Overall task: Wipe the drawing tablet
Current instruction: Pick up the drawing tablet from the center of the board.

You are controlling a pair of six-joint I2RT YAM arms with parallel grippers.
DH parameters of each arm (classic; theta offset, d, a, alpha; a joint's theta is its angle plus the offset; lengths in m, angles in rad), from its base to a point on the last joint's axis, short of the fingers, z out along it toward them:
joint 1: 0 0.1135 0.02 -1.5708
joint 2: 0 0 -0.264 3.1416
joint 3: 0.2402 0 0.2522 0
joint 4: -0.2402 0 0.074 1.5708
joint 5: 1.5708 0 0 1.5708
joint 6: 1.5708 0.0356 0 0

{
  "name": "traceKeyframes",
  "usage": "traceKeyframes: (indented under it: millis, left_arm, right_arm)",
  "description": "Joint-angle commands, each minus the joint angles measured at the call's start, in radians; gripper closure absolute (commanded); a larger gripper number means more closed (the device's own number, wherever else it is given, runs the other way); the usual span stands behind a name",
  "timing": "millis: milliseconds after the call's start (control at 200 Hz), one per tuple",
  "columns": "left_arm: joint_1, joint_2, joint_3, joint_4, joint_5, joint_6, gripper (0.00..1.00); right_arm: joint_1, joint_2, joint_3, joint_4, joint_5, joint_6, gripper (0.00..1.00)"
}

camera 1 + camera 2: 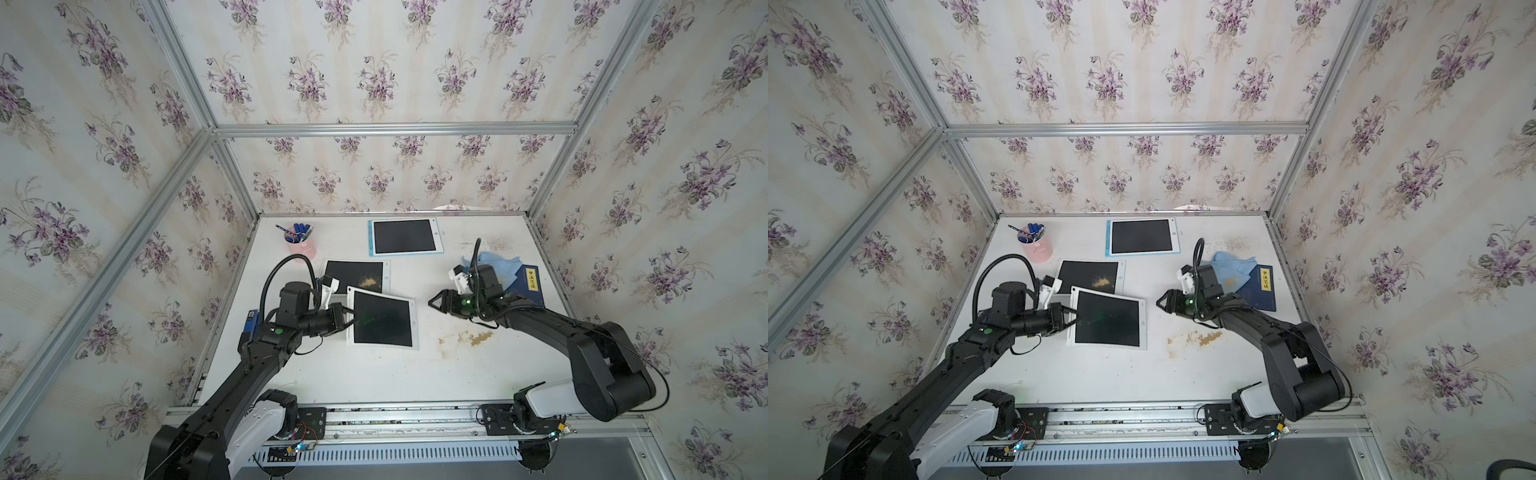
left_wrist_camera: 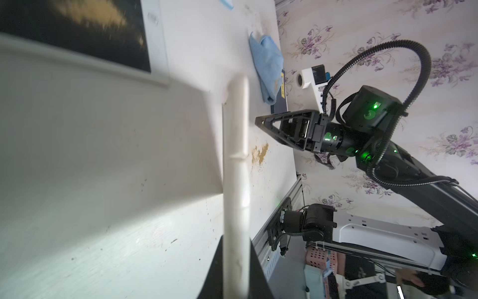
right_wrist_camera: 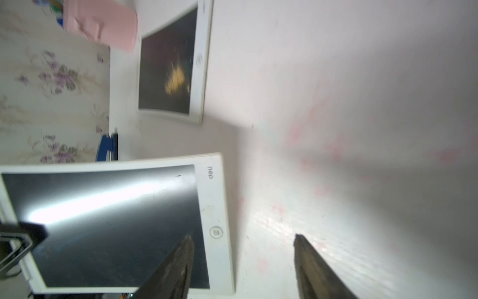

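Just left of centre on the white table (image 1: 374,374), the left gripper (image 1: 350,318) is pinched tight on the left edge of a white-framed drawing tablet (image 1: 384,318), its dark screen facing up and slightly askew. The right gripper (image 1: 432,302) hangs just beside the tablet's opposite edge, jaws spread, nothing between them. Farther back, a crumpled blue cloth (image 1: 500,265) lies partly on a dark blue book (image 1: 525,286), and a second tablet (image 1: 353,272) carries tan powder (image 1: 368,281).

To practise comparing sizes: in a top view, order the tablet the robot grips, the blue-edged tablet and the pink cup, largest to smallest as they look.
1. Gripped tablet, though raised nearer the camera.
2. Blue-edged tablet.
3. Pink cup.
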Motion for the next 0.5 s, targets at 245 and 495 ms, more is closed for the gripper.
traceKeyframes:
  millis: [245, 495]
  left_arm:
    - [-0.337, -0.031, 0.362, -0.039, -0.393, 0.848, 1.00]
    - [-0.484, -0.113, 0.133, 0.153, -0.581, 1.452, 1.00]
  right_arm:
    - [-0.291, 0.259, 0.491, -0.501, 0.655, 0.135, 0.23]
    - [-0.311, 0.417, 0.527, -0.484, 0.676, 0.189, 0.26]
